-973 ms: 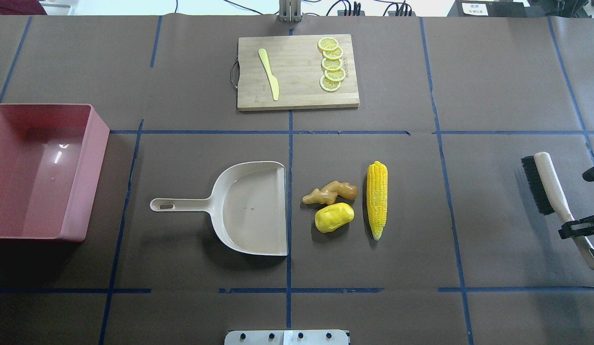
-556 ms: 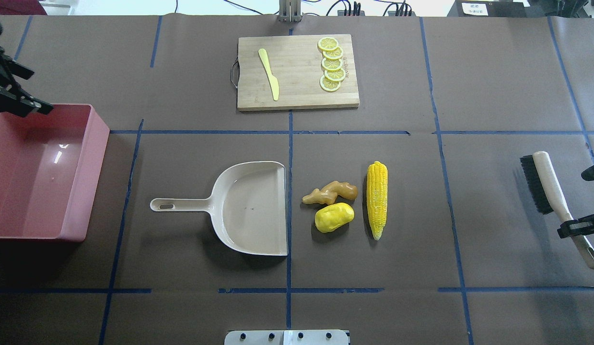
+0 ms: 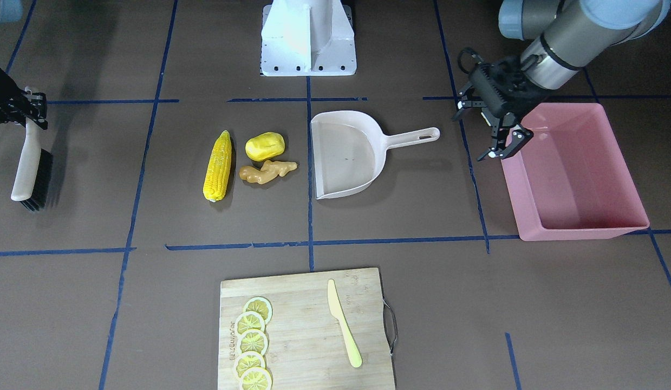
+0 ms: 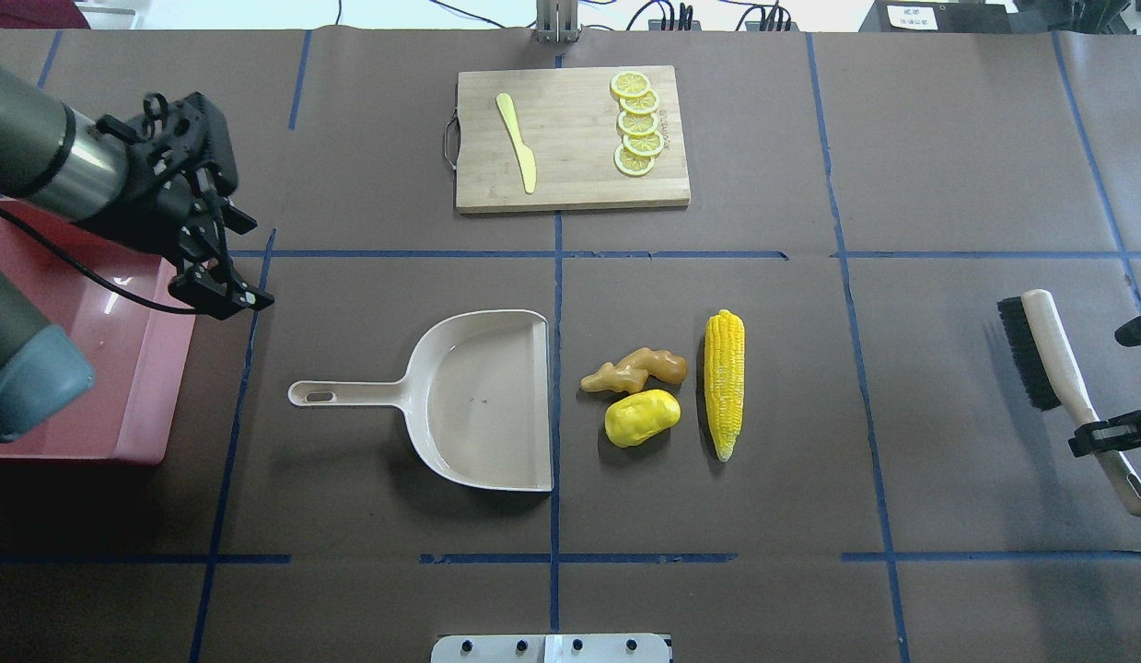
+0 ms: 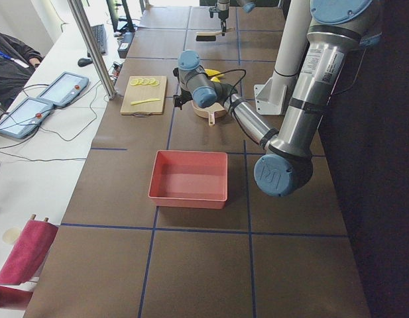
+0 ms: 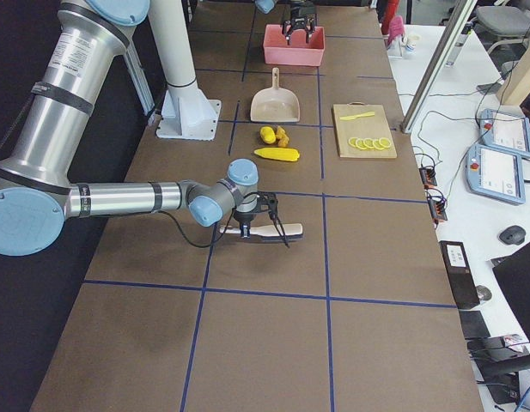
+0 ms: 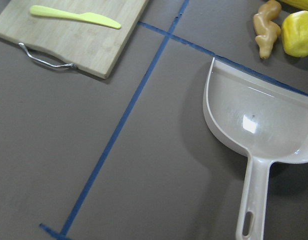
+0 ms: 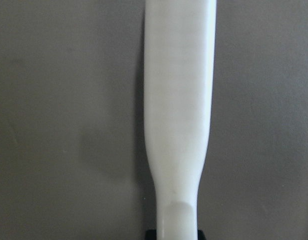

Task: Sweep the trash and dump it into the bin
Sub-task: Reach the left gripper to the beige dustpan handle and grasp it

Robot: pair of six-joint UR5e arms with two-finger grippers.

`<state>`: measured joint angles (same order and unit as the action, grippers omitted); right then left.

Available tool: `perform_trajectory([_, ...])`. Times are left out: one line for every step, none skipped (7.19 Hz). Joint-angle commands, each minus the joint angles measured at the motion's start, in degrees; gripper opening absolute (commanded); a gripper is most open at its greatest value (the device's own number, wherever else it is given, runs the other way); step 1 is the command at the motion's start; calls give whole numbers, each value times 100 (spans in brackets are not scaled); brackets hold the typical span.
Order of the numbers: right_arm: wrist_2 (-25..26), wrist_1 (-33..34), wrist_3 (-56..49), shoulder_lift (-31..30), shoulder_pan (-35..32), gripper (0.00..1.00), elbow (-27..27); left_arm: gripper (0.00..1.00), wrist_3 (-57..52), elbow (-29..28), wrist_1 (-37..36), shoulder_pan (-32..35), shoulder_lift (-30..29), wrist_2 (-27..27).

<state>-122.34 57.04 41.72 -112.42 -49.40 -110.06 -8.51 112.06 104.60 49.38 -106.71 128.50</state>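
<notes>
The trash lies mid-table: a yellow corn cob (image 4: 724, 382), a smooth yellow lump (image 4: 641, 417) and a tan ginger root (image 4: 636, 368), just right of the beige dustpan's (image 4: 483, 405) open mouth. The pink bin (image 4: 165, 368) stands at the far left. My left gripper (image 4: 243, 262) is open and empty, in the air by the bin's right wall, up-left of the dustpan's handle. My right gripper (image 4: 1100, 437) is shut on the handle of a black-bristled brush (image 4: 1053, 354) at the far right. The right wrist view shows only that white handle (image 8: 178, 125).
A wooden cutting board (image 4: 570, 138) at the back centre carries a pale yellow knife (image 4: 517, 143) and several lemon slices (image 4: 636, 124). Blue tape lines cross the brown table cover. The robot's base plate (image 4: 552, 648) sits at the near edge.
My left arm has come in from the left, passed over the bin and now hangs past its right wall. The brush in my right gripper has barely shifted. The trash and dustpan have not moved.
</notes>
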Motion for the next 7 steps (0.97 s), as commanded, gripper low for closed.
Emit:
perform_trajectory([0, -9, -6, 0, 0, 0, 2, 99, -378, -9, -18, -866, -25, -728])
perform_trajectory([0, -9, -6, 0, 0, 0, 11, 99, -397, -79, -18, -1113, -25, -809])
perform_trajectory([0, -9, 3, -8, 0, 0, 2, 99, -389, -97, -18, -1315, -25, -923])
perform_trajectory([0, -9, 3, -8, 0, 0, 2, 99, -389, -114, -27, -1457, -34, -1072])
perform_trajectory([0, -9, 3, 0, 0, 0, 2, 99, -389, -184, -18, -1562, -34, -1247])
perform_trajectory([0, 0, 3, 0, 0, 0, 11, 99, -389, -298, -10, -1659, -68, -1310])
perform_trajectory([0, -9, 3, 0, 0, 0, 2, 99, -389, -421, 17, -1678, -104, -1310])
